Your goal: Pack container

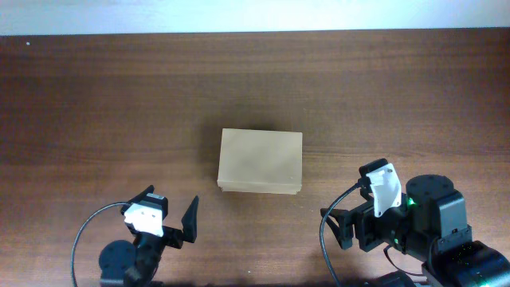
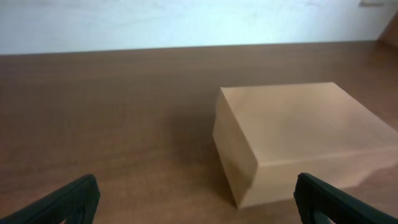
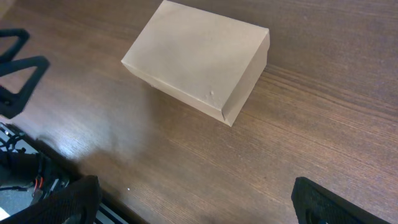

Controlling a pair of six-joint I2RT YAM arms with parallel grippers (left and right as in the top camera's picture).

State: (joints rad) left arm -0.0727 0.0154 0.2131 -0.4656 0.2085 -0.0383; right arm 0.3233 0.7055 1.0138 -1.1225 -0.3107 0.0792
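Note:
The container (image 1: 260,162) is a plain tan cardboard box, lid shut, lying flat in the middle of the dark wooden table. My left gripper (image 1: 167,212) sits near the front edge, left of the box, open and empty. In the left wrist view the box (image 2: 305,134) lies ahead and to the right of the wide-open jaws (image 2: 202,205). My right gripper (image 1: 355,201) is near the front edge, right of the box, open and empty. In the right wrist view the box (image 3: 199,56) lies well beyond the open jaws (image 3: 199,205). Nothing else to pack is in view.
The table's front edge (image 3: 93,193) runs across the lower left of the right wrist view, with cables (image 3: 25,177) below it. The left gripper's fingers (image 3: 18,68) show at that view's far left. A pale wall (image 2: 186,22) lies beyond the table's far edge.

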